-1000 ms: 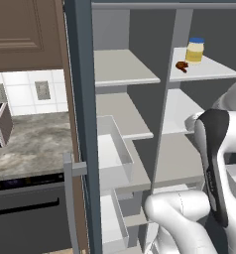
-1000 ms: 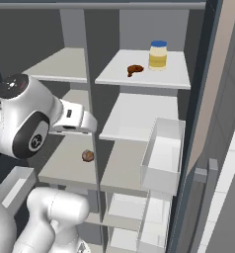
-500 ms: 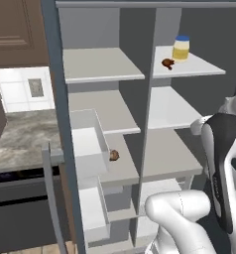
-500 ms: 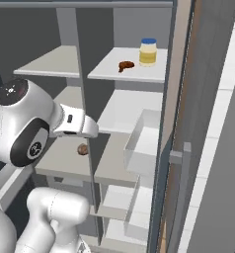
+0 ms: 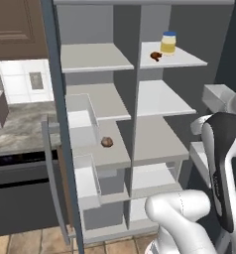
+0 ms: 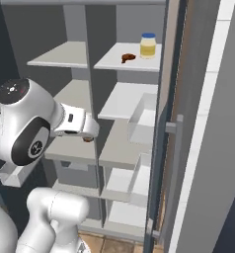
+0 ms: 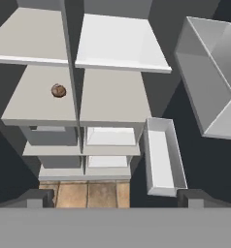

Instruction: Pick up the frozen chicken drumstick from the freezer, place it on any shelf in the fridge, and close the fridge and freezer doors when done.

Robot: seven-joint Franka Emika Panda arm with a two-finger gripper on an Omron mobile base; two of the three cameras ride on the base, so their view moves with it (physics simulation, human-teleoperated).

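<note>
The frozen chicken drumstick is a small dark reddish-brown piece on the top right shelf, just left of a yellow blue-lidded jar. That right column is the freezer; the left column is the fridge. Both slate-blue doors stand open: the left one seen edge-on, the right one with its grey bar handle. My gripper is open and holds nothing. It hangs back from the unit, looking down at the middle and lower shelves, well below the drumstick.
A rounder tan-brown lump lies on a middle shelf of the left column. White door bins jut out from both open doors. A stone counter and dark oven front sit to the left. Tiled floor lies below.
The whole picture has shifted as the base drove, bringing both columns of shelves into fuller view. The arm keeps its pose, the jaws stay open, and the things on the shelves have not moved.
</note>
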